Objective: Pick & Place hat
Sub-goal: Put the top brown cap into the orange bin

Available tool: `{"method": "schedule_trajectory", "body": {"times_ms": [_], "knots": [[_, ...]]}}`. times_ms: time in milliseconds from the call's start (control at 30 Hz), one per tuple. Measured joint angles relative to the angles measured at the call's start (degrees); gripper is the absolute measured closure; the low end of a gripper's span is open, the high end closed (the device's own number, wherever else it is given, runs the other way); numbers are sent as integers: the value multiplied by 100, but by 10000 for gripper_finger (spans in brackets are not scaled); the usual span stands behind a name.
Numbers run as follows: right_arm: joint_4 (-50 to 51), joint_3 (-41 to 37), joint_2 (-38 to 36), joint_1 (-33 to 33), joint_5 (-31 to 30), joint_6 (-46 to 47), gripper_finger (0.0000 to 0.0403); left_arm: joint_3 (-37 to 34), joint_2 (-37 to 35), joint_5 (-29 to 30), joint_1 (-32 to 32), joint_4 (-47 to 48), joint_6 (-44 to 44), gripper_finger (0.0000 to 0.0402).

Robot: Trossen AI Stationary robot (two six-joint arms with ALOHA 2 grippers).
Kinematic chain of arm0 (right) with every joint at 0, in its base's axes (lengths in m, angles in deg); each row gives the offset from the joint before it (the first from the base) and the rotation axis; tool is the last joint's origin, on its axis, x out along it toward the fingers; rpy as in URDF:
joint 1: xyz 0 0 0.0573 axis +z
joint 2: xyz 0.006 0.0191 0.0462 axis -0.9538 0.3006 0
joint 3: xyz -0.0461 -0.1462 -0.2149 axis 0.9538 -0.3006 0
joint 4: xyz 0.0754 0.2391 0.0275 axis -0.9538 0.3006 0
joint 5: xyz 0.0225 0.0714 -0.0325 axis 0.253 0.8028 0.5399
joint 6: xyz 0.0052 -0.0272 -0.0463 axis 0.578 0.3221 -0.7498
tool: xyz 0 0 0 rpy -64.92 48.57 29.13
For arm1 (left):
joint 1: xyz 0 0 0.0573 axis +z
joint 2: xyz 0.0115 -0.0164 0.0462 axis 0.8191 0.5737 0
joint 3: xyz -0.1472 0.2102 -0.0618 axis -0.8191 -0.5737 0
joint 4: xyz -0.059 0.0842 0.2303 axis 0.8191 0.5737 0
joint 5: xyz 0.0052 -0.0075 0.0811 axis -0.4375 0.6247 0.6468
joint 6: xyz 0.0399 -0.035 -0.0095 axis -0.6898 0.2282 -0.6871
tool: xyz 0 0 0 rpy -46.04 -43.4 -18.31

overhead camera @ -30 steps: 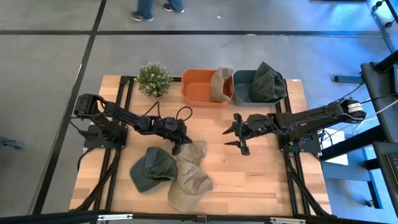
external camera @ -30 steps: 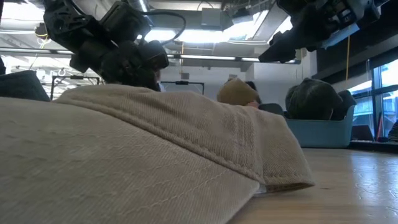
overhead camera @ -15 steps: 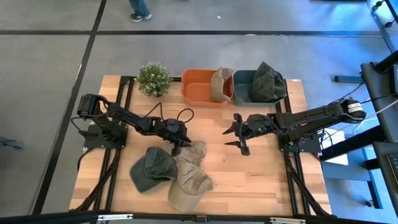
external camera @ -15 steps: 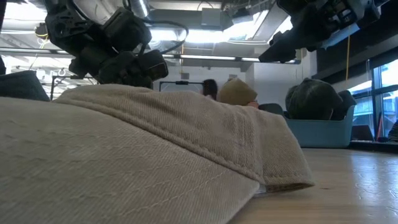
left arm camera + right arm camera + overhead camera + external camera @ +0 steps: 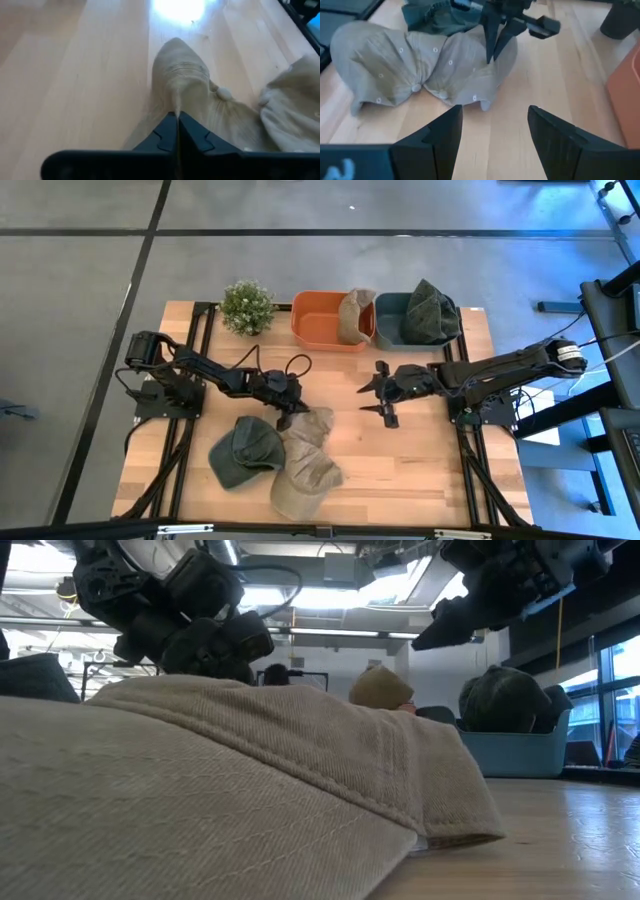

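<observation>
Wooden table (image 5: 420, 455) seen from above, with two dark robot arms reaching in from either side. Near the front of the table lie three caps: a dark green cap (image 5: 243, 450) on the left, and two tan caps touching each other, the nearer tan cap (image 5: 305, 480) toward the front edge and the farther tan cap (image 5: 312, 425) just behind it. The left gripper (image 5: 288, 412) is down at the farther tan cap, its jaws pinched together on a fold of the tan fabric, which the left wrist view shows rising in a ridge between the closed fingertips (image 5: 170, 131). The right gripper (image 5: 382, 395) hovers above bare wood near the middle of the table, well apart from the caps, with its jaws spread wide and holding nothing; in the right wrist view its two dark fingers (image 5: 440, 135) frame the tan caps beyond.

Along the far edge of the table stand a small green potted plant (image 5: 246, 307), an orange bin (image 5: 320, 320) with a tan hat (image 5: 354, 314) draped over its rim, and beside it a blue bin (image 5: 392, 315) holding a dark green hat (image 5: 432, 312).
</observation>
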Motion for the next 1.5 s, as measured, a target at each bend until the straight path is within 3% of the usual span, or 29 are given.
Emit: {"method": "schedule_trajectory", "body": {"times_ms": [267, 400, 600, 800, 1067, 1500], "knots": [[-676, 0, 833, 11, -15, -256, 177, 10, 2, 158, 24, -846, 380, 398], [-962, 0, 878, 11, -17, -382, 177, 171, 2, 540, 97, -849, 715, 398], [-1034, 2, 792, 225, -358, -1070, 177, 536, 2, 578, 309, -848, 805, 399], [-1022, 2, 1065, 616, -1241, -1185, 177, 808, 2, 647, 510, -739, 955, 399], [-1303, 2, 1776, 967, -2695, -912, 177, 824, 2, 1475, 530, -262, 1174, 399], [-1893, 0, 2649, 646, -2516, -330, 177, 826, 89, 1623, 434, -77, 1459, 399]]}}
